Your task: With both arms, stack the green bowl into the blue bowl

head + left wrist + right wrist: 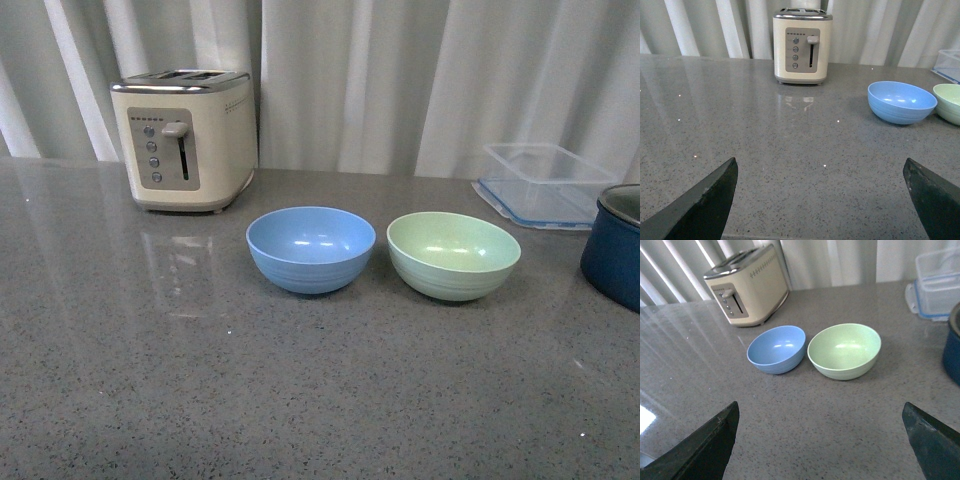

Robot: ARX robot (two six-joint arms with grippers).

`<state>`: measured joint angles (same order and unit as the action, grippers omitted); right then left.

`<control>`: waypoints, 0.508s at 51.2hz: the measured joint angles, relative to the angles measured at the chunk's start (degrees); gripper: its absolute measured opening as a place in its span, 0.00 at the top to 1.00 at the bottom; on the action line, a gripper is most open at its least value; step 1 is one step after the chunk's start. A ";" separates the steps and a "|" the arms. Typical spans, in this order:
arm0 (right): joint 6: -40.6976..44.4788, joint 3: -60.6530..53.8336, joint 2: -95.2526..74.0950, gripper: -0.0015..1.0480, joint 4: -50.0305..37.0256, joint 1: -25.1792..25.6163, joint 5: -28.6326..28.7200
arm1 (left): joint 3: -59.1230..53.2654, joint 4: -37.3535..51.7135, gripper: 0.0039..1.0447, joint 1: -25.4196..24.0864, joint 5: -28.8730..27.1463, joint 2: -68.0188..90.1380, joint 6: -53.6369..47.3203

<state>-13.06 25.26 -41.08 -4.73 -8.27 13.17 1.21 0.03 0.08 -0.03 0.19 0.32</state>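
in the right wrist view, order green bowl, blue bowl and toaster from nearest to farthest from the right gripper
From the right gripper:
1. green bowl, almost straight ahead of the open fingers.
2. blue bowl, beside the green bowl, on the toaster's side.
3. toaster, farthest back, behind the blue bowl.

Grey countertop, white curtain (seemingly pleated).

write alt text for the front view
A blue bowl and a green bowl sit side by side, apart, on a grey counter. A cream toaster stands behind at left; a clear container and dark blue pot at right.
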 joint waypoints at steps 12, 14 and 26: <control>-1.29 22.62 -34.77 0.10 3.15 -3.74 -7.63 | 0.00 0.00 0.06 0.00 0.02 0.00 -0.02; -1.11 24.81 -37.88 0.10 3.15 -3.76 -8.57 | 0.00 0.00 0.06 0.00 0.00 0.00 -0.02; -1.81 38.05 -55.28 0.10 5.79 -2.12 -10.99 | 0.00 0.00 0.06 0.00 0.02 0.00 -0.02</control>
<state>-14.87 63.31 -96.36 1.06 -10.39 2.17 1.21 0.03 0.08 -0.01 0.19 0.30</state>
